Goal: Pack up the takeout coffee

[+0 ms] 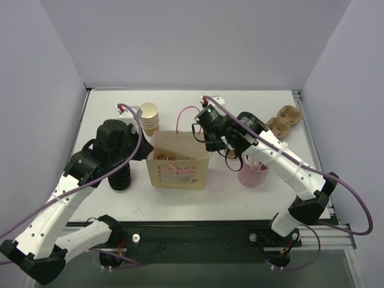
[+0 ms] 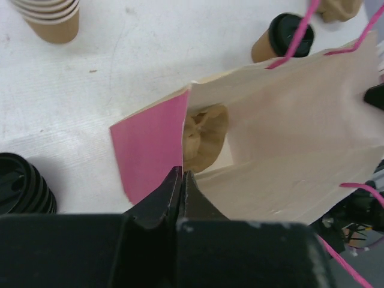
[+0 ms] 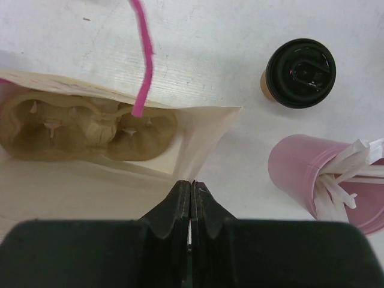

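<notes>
A white, faintly grained counter (image 1: pixel 108 114) sits between plain pale lavender walls, and the paper bag (image 1: pixel 179 167) stands open at its middle. The left jaws are pressed together with only a hairline slit between them, pinching the bag's top rim at its left end, where a flat pink side panel (image 2: pixel 150 147) meets the cream paper. The right jaws are likewise closed tight, nipping the thin cream rim at the bag's right end. The bag is smooth, creased paper with thin pink cord handles (image 3: pixel 143 54). Inside it lies a tan moulded-pulp cup carrier (image 3: pixel 78 129), rough and fibrous, with rounded sockets. The takeout coffee (image 3: pixel 298 73) stands upright on the counter outside the bag, just off its right end and apart from it: a small tan-brown paper cup under a round, glossy black plastic lid. In the top view the right arm hides it. Near the coffee, also right of the bag, is a matte pink cup (image 3: pixel 312 174) holding white paper-wrapped straws. Behind the bag's left end is a nested stack of lidless tan paper cups (image 1: pixel 149 117), and to the bag's left a ribbed stack of black lids (image 1: pixel 119 177). Well to the bag's right, toward the back, rests a second pulp carrier (image 1: pixel 283 122).
</notes>
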Robot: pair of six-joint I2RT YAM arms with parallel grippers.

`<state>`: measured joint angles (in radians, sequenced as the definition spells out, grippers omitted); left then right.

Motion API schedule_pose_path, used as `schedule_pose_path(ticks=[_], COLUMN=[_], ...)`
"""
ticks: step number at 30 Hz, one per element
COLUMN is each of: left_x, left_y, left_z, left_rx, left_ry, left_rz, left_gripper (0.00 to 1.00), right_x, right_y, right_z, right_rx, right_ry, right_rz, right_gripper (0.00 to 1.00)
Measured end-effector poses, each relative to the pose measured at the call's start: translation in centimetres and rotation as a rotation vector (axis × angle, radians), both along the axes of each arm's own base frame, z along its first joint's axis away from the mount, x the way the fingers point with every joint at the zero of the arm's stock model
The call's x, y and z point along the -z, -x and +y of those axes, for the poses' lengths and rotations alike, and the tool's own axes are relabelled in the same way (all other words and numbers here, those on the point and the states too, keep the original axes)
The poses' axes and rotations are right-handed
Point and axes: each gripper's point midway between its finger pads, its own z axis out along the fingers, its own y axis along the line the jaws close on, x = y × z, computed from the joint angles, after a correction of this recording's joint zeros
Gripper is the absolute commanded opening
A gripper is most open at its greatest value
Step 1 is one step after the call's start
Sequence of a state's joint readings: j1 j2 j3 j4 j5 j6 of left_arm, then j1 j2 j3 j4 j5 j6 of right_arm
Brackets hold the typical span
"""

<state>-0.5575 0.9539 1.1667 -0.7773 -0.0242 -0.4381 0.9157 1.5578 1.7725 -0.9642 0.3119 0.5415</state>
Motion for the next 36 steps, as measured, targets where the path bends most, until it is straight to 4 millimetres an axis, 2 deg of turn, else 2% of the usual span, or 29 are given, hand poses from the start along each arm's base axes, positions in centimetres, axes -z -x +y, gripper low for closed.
schedule_pose_path(ticks=[3, 4, 7, 12, 16, 18, 20, 21, 22, 23, 25, 36], left_x=[-3.1, -3.5, -1.9, -0.1, -1.5, -1.2, -0.5, -0.1, 0.5, 0.8, 1.0, 1.0], left_y=[-0.6, -0.6, 0.4, 0.8, -0.5, -0.4, -0.1, 0.0, 0.3, 0.5, 0.8, 0.6], left_z=[-1.0, -1.0, -0.7, -0.7, -1.2, -1.1, -1.1, -1.1, -1.0, -0.8, -0.5, 0.2], left_rx=[0.007, 0.004, -0.014, -0.032, -0.042, -0.045, -0.044, -0.043, -0.044, -0.046, -0.052, -0.071], left_ry=[0.058, 0.072, 0.083, 0.042, 0.042, 0.041, 0.037, 0.034, 0.028, 0.021, 0.012, -0.048], left_rz=[-0.034, -0.043, 0.010, 0.120, 0.106, 0.110, 0.123, 0.129, 0.142, 0.152, 0.158, 0.183], left_gripper=[0.00, 0.00, 0.00, 0.00, 0.00, 0.00, 0.16, 0.26, 0.40, 0.47, 0.52, 0.53], right_x=[-1.8, -2.6, -2.9, -0.5, -1.2, -1.6, -1.3, -0.8, 0.0, 0.5, 1.1, 0.2], right_y=[-0.4, -0.6, -0.7, -0.4, -1.0, -1.2, -1.1, -1.0, -0.7, -0.5, -0.3, 0.3], right_z=[0.4, 0.4, -0.1, -1.0, -0.9, -1.0, -1.0, -1.1, -1.2, -1.4, -1.4, -1.1], right_rx=[0.006, 0.013, 0.029, 0.040, 0.042, 0.049, 0.047, 0.045, 0.038, 0.034, 0.021, -0.013], right_ry=[-0.018, -0.033, -0.041, 0.020, 0.014, 0.005, 0.004, 0.006, 0.016, 0.024, 0.027, -0.058], right_rz=[-0.016, -0.035, -0.044, 0.014, 0.002, -0.005, -0.002, 0.002, 0.017, 0.027, 0.035, -0.002], right_gripper=[0.00, 0.00, 0.00, 0.00, 0.00, 0.00, 0.00, 0.00, 0.00, 0.00, 0.00, 0.00])
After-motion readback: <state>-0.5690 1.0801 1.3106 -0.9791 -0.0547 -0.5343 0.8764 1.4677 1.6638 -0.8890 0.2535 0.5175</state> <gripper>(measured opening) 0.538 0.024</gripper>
